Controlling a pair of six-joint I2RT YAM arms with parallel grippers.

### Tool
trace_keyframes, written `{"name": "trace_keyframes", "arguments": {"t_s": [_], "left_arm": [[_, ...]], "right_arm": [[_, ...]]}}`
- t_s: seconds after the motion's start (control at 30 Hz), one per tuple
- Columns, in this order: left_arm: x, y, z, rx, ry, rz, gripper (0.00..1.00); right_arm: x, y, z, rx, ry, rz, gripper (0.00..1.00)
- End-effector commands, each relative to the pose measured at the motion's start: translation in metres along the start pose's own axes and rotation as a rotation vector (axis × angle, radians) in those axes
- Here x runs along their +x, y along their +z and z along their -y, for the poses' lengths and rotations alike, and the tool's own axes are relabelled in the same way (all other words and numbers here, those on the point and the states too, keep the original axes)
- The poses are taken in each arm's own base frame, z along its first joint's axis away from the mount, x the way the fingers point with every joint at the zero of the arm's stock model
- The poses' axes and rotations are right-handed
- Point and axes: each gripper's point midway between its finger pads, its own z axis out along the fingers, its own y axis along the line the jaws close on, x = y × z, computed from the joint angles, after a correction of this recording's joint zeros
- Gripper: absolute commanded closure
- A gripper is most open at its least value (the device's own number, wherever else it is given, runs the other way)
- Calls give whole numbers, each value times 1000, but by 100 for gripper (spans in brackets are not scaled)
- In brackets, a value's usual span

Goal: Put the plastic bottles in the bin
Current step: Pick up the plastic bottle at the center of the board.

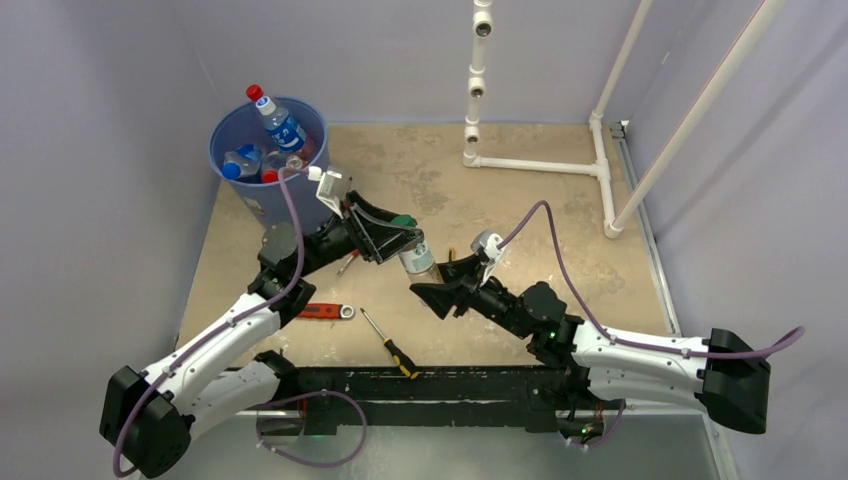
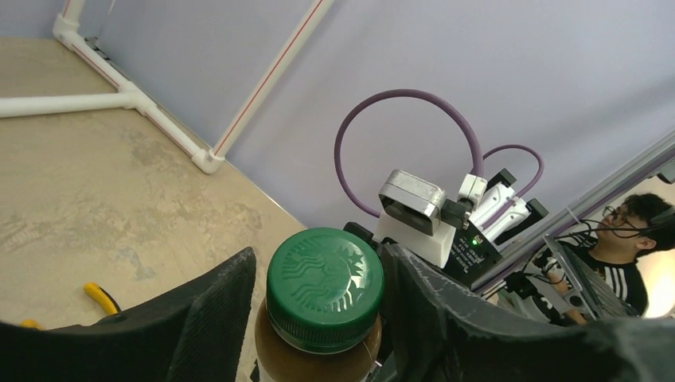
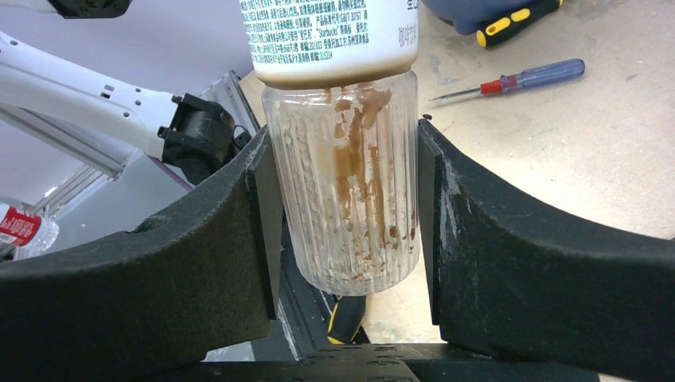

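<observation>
Bin (image 1: 255, 200) at far left corner of worktop (image 1: 520, 200); several bottles (image 1: 280, 125) already inside, one red-capped and standing above the rim.

One coffee bottle (image 1: 417, 258) is off the worktop, mid-table, well short of the bin. The left tool (image 1: 410, 245) is closing at its neck, just under the green cap (image 2: 325, 286). The right tool (image 1: 447, 285) brackets the ribbed base (image 3: 350, 183), pads close on both sides; cannot tell if it presses.

Judged last in sight: only hand tools lie loose; carry and drop remain.

Writing: Starbucks siren embossed on the cap; white label in dense small Chinese print, "Starbucks" seemingly among it; blue label in the bin unreadable.
</observation>
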Motion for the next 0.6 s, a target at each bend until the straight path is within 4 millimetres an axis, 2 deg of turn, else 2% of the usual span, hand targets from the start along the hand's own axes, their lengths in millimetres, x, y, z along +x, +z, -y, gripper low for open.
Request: {"name": "trace_keyframes", "arguments": {"t_s": [0.0,0.17,0.33,0.37,0.47,0.5,0.57], "left_arm": [[-25,2,19,33,67,76,50],[-28,1,23,45,69,85,70],[-24,1,23,54,60,70,69],[-23,1,25,65,63,67,73],[-23,0,27,74,70,65,100],[-22,-1,26,67,74,64,100],[-22,-2,25,53,88,63,100]], "right_arm": [[-26,3,-11,-33,-13,75,100],[-23,3,-10,-34,-15,67,100],[-24,3,-11,-37,-13,67,100],[-23,3,-11,-36,-12,65,100],[-21,5,-12,-38,1,51,100],[-20,7,-14,-44,6,39,98],[-20,10,-20,-65,17,17,68]]}}
